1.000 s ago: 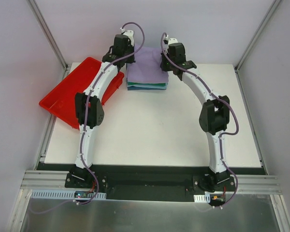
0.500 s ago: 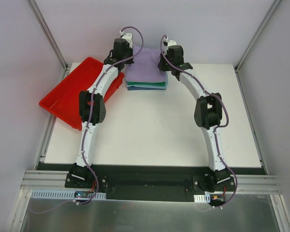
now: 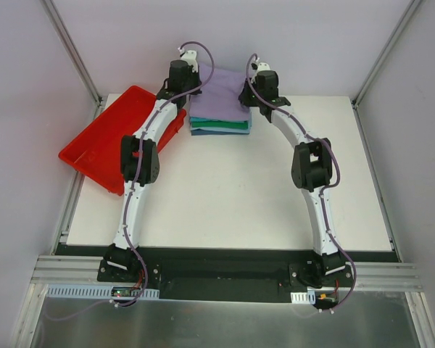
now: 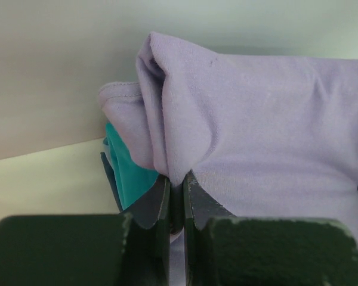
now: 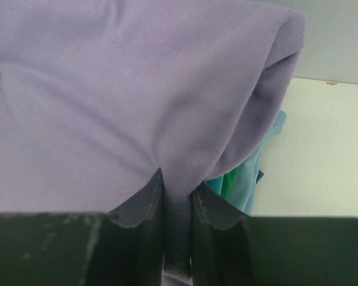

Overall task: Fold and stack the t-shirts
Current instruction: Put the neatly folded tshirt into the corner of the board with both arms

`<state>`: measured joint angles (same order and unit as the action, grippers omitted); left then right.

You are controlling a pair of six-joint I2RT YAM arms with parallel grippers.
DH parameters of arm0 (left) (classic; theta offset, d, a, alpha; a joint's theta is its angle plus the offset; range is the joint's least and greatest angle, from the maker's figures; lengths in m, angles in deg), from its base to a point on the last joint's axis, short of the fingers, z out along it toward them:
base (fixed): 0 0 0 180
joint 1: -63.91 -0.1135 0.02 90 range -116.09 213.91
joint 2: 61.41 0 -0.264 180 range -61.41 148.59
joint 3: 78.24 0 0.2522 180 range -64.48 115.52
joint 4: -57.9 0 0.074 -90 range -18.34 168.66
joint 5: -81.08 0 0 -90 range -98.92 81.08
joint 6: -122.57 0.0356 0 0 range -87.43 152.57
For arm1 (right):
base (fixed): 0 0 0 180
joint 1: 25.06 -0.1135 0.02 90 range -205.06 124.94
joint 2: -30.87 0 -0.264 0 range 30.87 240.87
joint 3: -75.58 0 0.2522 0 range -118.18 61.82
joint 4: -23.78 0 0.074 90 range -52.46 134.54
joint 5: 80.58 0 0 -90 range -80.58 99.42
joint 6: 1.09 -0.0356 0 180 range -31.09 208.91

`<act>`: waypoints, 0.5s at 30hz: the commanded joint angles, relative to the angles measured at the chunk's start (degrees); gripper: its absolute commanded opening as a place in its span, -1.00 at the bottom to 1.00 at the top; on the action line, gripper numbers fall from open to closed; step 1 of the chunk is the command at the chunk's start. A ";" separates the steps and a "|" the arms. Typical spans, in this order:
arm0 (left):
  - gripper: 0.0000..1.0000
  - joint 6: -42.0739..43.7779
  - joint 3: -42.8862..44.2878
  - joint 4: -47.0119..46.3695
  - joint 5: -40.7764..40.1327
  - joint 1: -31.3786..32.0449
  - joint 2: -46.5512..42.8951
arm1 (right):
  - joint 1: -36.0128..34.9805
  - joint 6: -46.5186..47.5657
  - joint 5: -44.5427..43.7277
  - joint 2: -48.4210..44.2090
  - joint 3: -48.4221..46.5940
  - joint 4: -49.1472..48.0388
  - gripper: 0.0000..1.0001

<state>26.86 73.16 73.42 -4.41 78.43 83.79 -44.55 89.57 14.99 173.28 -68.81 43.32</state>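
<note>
The folded lavender t-shirt (image 3: 219, 96) lies on top of the stack of folded tees (image 3: 219, 127) at the back middle of the table; teal, green, light-blue and navy layers show below it. My left gripper (image 3: 186, 93) is shut on the lavender shirt's left edge (image 4: 167, 119), with the teal tee (image 4: 128, 176) just beneath. My right gripper (image 3: 250, 98) is shut on its right edge (image 5: 185, 137), above the green and light-blue tees (image 5: 241, 185). Both hold the shirt over the stack.
A red plastic tray (image 3: 105, 138) stands tilted at the back left, close to the left arm. The white table (image 3: 225, 196) stretches in front of the stack. The back wall stands just behind the stack.
Both grippers have moved toward the back wall with the lavender shirt, carrying it further over the stack. Both elbows have shifted back and straightened.
</note>
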 commanded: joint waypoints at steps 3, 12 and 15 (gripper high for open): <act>-0.57 0.00 1.84 -7.56 -5.55 -2.66 0.43 | 2.26 -0.58 -1.43 0.41 -2.09 -1.74 -0.05; 0.98 -0.26 1.22 -7.21 -10.58 -2.57 -4.57 | 3.66 -0.58 -7.04 -4.15 0.02 -1.47 0.93; 0.98 -0.44 -0.88 -6.77 -10.23 -2.22 -8.26 | 4.19 -2.86 -6.18 -7.48 2.39 -1.47 0.93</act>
<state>26.79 73.14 68.99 -13.24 75.39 83.71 -40.94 88.68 10.31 173.19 -68.17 43.30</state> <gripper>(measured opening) 0.986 0.963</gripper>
